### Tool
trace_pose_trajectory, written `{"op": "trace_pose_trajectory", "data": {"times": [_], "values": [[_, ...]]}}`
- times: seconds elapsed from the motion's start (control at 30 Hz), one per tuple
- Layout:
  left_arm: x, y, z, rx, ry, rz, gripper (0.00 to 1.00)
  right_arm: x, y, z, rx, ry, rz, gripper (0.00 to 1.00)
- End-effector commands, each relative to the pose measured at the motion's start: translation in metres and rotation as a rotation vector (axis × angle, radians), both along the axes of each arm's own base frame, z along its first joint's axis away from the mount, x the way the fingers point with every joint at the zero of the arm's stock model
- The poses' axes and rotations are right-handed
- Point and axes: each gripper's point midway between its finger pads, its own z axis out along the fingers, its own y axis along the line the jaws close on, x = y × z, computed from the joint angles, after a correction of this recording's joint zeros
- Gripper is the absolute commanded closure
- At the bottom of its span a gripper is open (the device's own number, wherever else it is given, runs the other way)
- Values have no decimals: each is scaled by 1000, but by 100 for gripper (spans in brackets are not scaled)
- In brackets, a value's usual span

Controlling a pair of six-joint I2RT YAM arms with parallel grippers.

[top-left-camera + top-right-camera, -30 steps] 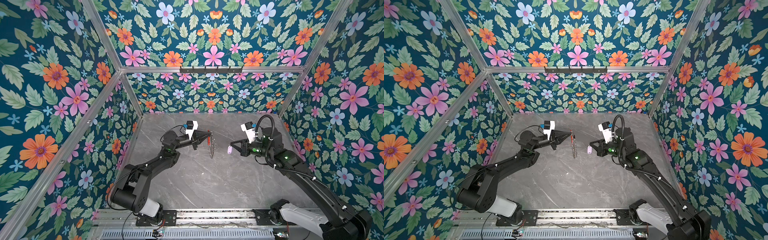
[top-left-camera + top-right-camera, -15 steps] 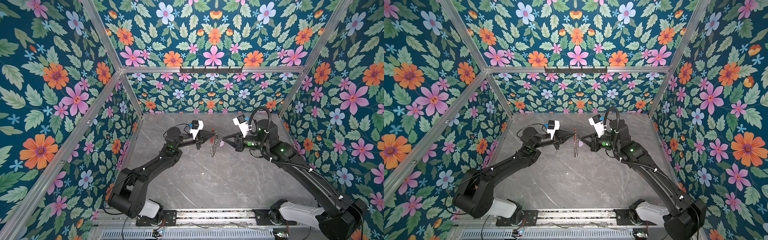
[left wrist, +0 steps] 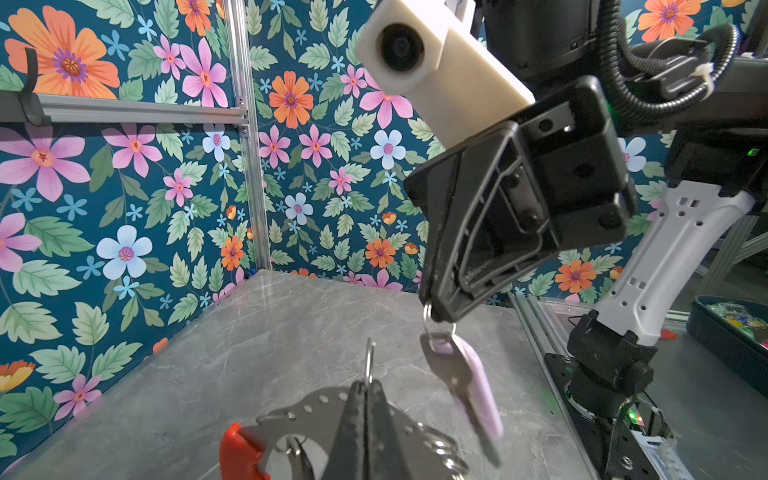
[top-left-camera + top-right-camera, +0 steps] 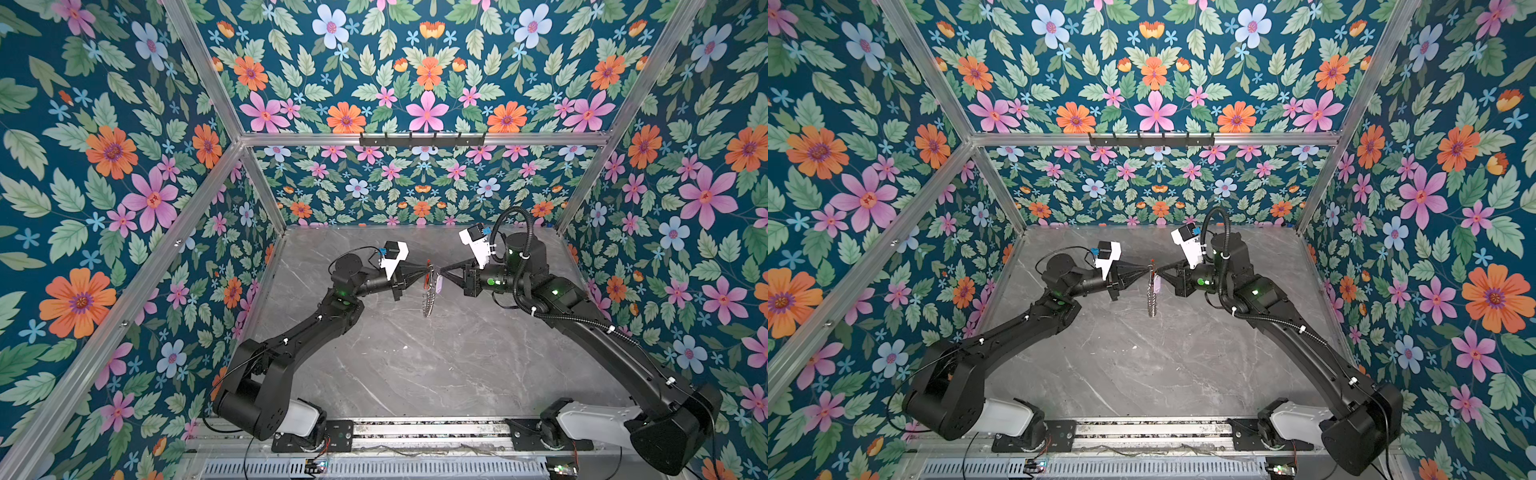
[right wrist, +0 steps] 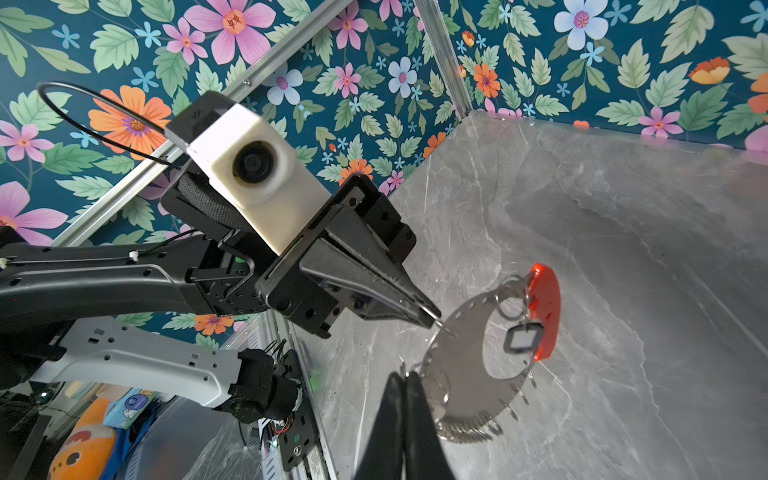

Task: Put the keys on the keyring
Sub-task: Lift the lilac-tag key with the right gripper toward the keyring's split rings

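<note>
Above the table point(image 4: 415, 365), keyring point(image 5: 465, 353) beside lilac key point(image 3: 478, 395)

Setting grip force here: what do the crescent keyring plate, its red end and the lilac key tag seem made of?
Flat grey crescent keyring plate: apparently thin sheet metal, dull satin, holes punched along its rim. Red curved end piece: probably moulded plastic, smooth, slightly glossy. Lilac oblong key tag: likely opaque plastic with a soft sheen.

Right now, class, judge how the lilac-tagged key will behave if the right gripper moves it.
It will probably swing: the lilac-tagged key hangs loose from a small ring pinched in the right gripper. Likely light, being thin and small.
</note>
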Motion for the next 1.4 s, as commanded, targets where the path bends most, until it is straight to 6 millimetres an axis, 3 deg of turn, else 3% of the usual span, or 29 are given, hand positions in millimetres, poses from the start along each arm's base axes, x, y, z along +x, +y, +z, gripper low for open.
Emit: {"op": "trace_pose_trajectory", "data": {"times": [0.0, 0.37, 1.1, 1.37], "values": [[-3, 0, 7, -15, -23, -11, 100, 9, 1, 11, 9, -62, -33, 100], [-5, 0, 10, -22, 0, -19, 100, 21, 8, 8, -35, -70, -64, 100], [-7, -1, 19, -63, 20, -43, 100, 31, -9, -6, -75, -55, -185, 100], [-11, 4, 36, -157, 2, -54, 100, 31, -8, -17, -71, 20, -187, 100]]}}
